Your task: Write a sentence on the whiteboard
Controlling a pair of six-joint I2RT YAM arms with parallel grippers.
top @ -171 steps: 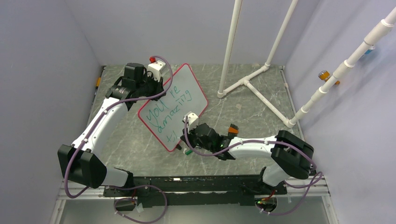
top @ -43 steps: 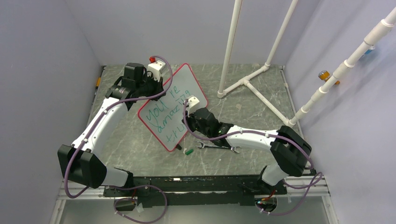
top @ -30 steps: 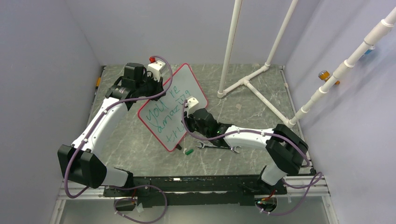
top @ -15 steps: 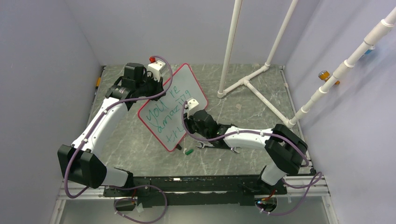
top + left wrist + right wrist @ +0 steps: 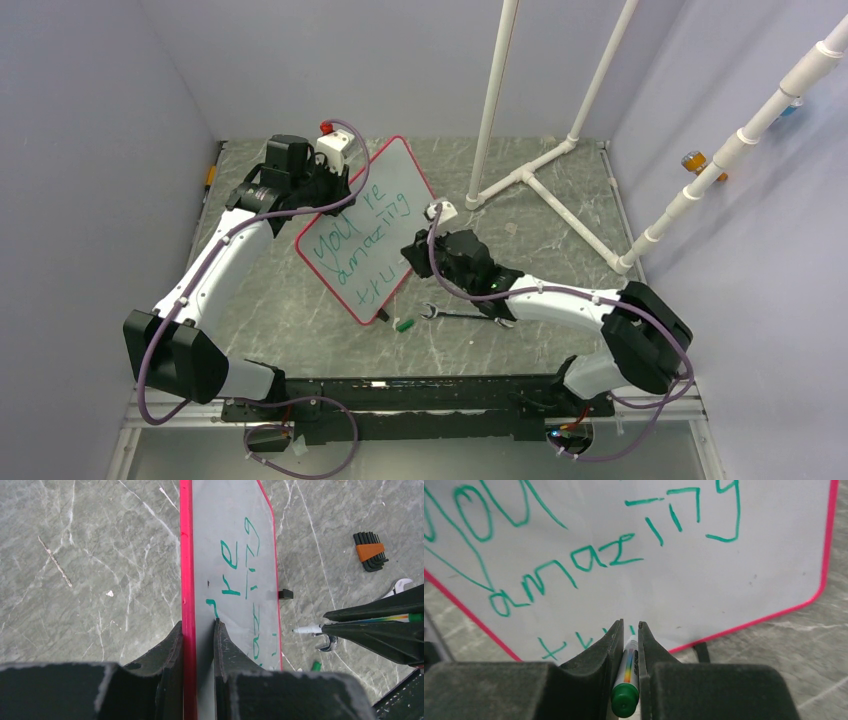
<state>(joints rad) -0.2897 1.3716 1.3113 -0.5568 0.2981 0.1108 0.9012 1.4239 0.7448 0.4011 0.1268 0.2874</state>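
The whiteboard [image 5: 372,228], white with a red frame, stands tilted on its edge. My left gripper [image 5: 333,186] is shut on its upper left edge; in the left wrist view the fingers [image 5: 199,630] pinch the red frame of the whiteboard [image 5: 235,540]. Green lettering [image 5: 362,245] reads "you're amazing" with "tru" below; it also shows in the right wrist view [image 5: 614,555]. My right gripper [image 5: 411,251] is shut on a green marker [image 5: 628,677], its tip [image 5: 300,629] a little off the board's lower right edge.
A green marker cap [image 5: 404,324] and a wrench [image 5: 465,316] lie on the grey table in front of the board. A hex key set [image 5: 371,557] lies further right. A white PVC pipe frame [image 5: 530,178] stands at the back right.
Letters were added to the bottom line, from "t" to "tru". In the last half second my right gripper drew back to the right, off the board. The left arm held still.
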